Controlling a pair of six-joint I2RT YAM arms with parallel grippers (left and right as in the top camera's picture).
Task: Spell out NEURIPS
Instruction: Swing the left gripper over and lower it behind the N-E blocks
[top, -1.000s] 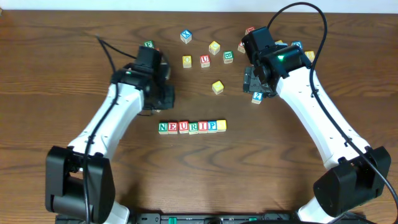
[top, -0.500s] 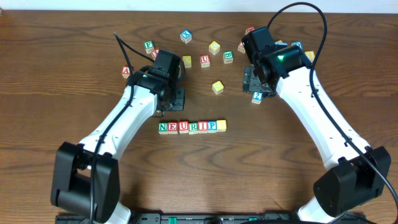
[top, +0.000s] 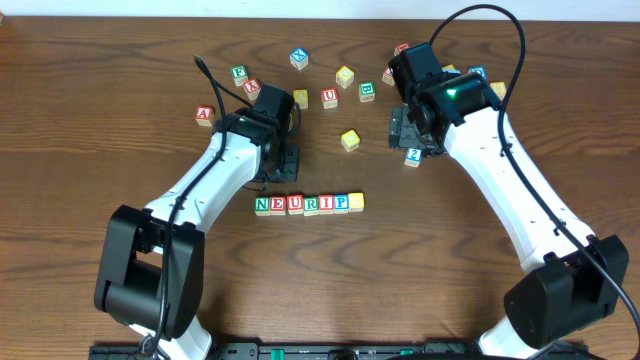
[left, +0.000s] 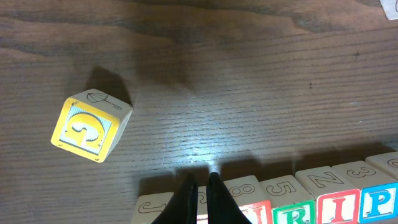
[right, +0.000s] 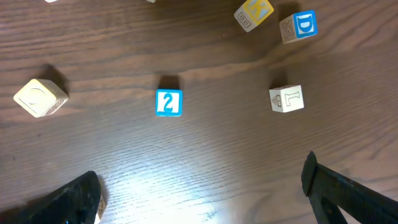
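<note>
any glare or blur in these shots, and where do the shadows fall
Left wrist: pale sheen on the wood just ahead of the shut left fingers; the yellow cube casts its shadow up-frame. Right wrist: similar sheen low centre, right fingers soft at the frame edges. Overhead: even light, sharp, no glare.

Bottom edge of the left wrist view slices the row (left: 298, 196), only the P and an I showing nearly whole, and the left fingers (left: 186, 202) run off it too. Right wrist view: right fingers (right: 348, 196) clipped at the bottom corners, a cube (right: 99, 208) half behind one. Overhead, the last cube (top: 357, 202) has a letter too small to read.
</note>
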